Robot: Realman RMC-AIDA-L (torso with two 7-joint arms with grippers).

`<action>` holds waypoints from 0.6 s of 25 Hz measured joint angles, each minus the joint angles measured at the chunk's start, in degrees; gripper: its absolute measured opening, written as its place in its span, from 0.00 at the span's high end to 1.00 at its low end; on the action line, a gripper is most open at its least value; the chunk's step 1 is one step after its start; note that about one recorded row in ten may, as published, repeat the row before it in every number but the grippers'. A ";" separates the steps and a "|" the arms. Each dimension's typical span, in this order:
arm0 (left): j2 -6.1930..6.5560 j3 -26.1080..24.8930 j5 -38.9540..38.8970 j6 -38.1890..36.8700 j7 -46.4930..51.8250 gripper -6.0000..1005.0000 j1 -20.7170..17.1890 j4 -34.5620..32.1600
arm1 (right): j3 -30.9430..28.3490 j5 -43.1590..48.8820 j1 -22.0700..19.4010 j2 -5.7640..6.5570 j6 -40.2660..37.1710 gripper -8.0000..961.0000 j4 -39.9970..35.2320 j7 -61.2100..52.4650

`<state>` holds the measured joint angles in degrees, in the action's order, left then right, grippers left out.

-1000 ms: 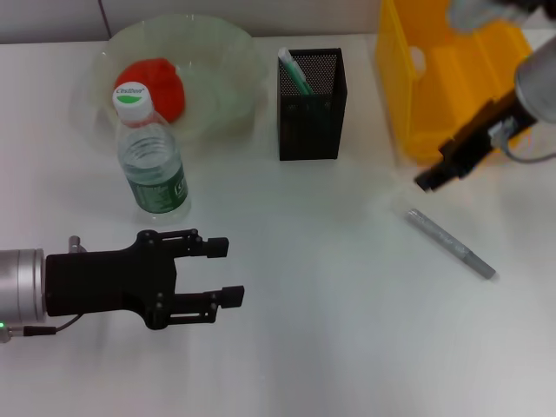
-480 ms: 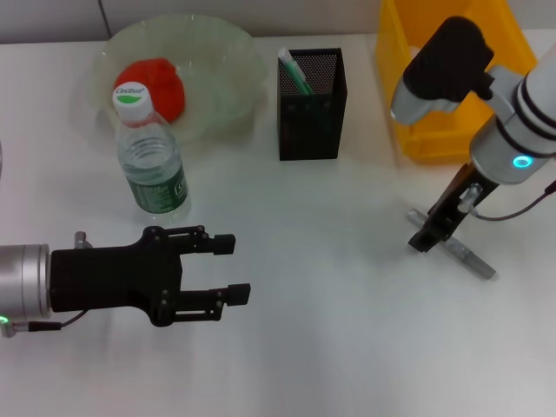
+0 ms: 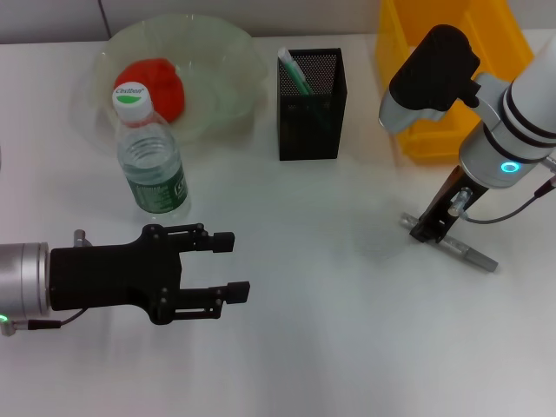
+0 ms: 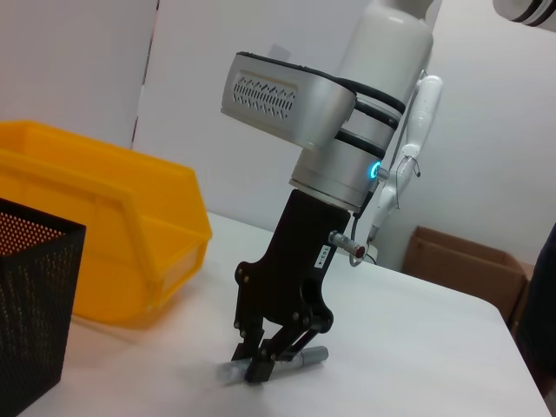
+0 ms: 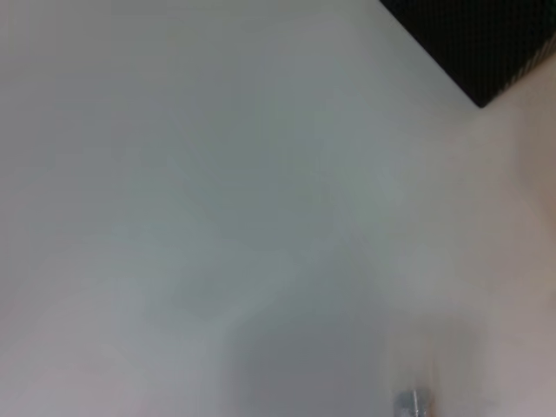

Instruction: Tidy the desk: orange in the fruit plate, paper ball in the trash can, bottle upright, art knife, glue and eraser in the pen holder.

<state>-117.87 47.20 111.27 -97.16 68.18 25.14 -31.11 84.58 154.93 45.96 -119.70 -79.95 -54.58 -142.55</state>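
Straddling the slim grey metal art knife (image 3: 452, 245) lying diagonally on the white tabletop (image 3: 347, 330), the right pincer (image 3: 425, 233) stands slightly open, gripping nothing yet.

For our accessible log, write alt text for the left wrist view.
The right claw stands fingertips-down around a grey art knife lying on the white desk. A yellow bin sits behind, with a black mesh pen holder at the edge.

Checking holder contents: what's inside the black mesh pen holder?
One white-and-green stick-shaped item pokes out of the black mesh pen holder at its left corner. Anything lower is hidden by the mesh walls.
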 joint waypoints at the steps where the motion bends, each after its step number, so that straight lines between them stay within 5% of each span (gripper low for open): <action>1: 0.00 0.00 0.00 0.02 -0.01 0.27 0.00 0.00 | -0.16 -0.03 -0.15 -0.01 -0.11 0.78 -0.30 0.01; 8: 0.07 -0.02 -0.01 0.03 -0.02 0.27 -0.08 0.00 | -3.31 -6.35 -4.05 0.41 -4.01 0.85 -9.77 1.60; 11: 0.09 -0.09 -0.01 -0.11 0.00 0.27 -0.24 0.00 | -11.51 -13.94 -6.43 0.48 -6.01 0.85 -15.05 4.89; 15: 0.03 -0.09 -0.01 -0.20 -0.08 0.27 -0.42 0.03 | -25.84 -34.03 -8.12 0.52 -6.25 0.85 -8.88 15.11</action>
<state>-117.84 47.10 111.26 -97.36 68.10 24.72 -31.08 58.74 120.90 37.84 -119.18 -86.20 -63.45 -127.45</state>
